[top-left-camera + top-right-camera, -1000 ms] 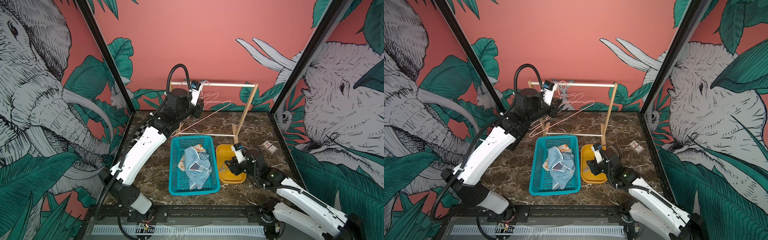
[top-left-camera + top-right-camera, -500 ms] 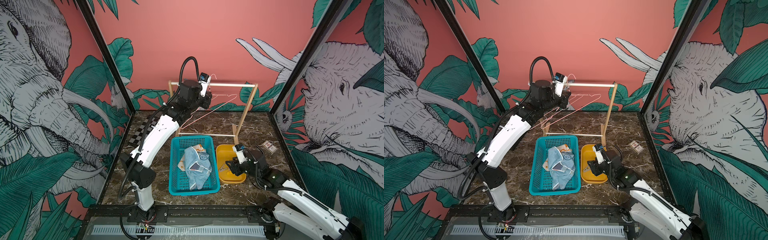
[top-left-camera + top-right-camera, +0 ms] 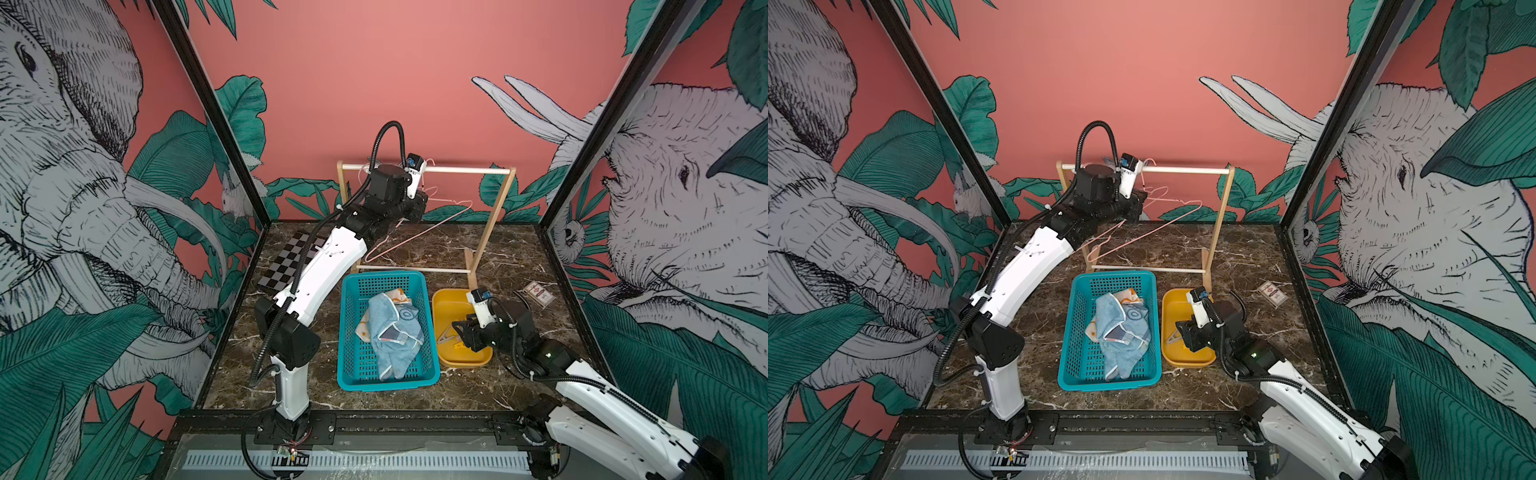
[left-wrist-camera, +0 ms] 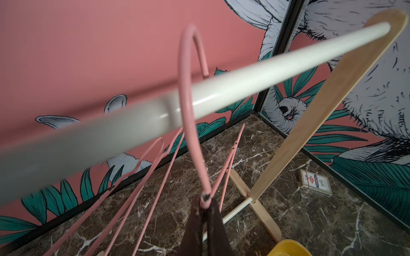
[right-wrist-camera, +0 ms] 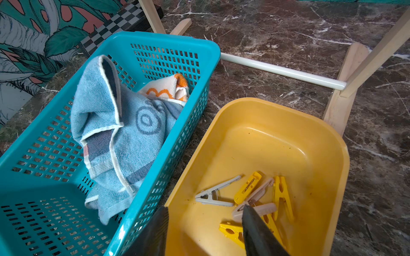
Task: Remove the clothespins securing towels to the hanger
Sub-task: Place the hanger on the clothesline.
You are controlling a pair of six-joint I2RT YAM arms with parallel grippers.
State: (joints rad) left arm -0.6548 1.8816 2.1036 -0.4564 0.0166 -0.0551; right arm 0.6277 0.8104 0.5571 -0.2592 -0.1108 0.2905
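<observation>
My left gripper (image 4: 205,204) is shut on the neck of a bare pink wire hanger (image 4: 184,93), high at the rack's white top rail (image 4: 266,68). The hanger's hook curls around the rail and rises above it. The towels (image 5: 124,124), light blue over one white with orange (image 5: 168,88), lie crumpled in the teal basket (image 3: 347,324). Several clothespins (image 5: 255,199), yellow and pale, lie loose in the yellow tray (image 5: 277,124). My right gripper (image 5: 205,207) hovers open just above them, holding nothing.
The wooden rack (image 3: 490,224) stands at the back, with other pink hangers (image 4: 144,159) on its rail. A small card box (image 3: 539,294) lies at the right and a checkerboard (image 3: 291,266) at the left. Basket and tray sit side by side mid-table.
My left arm has swung slightly down and to the right, carrying the hanger to the top rail, where its hook now curls around it. The right arm has barely moved.
</observation>
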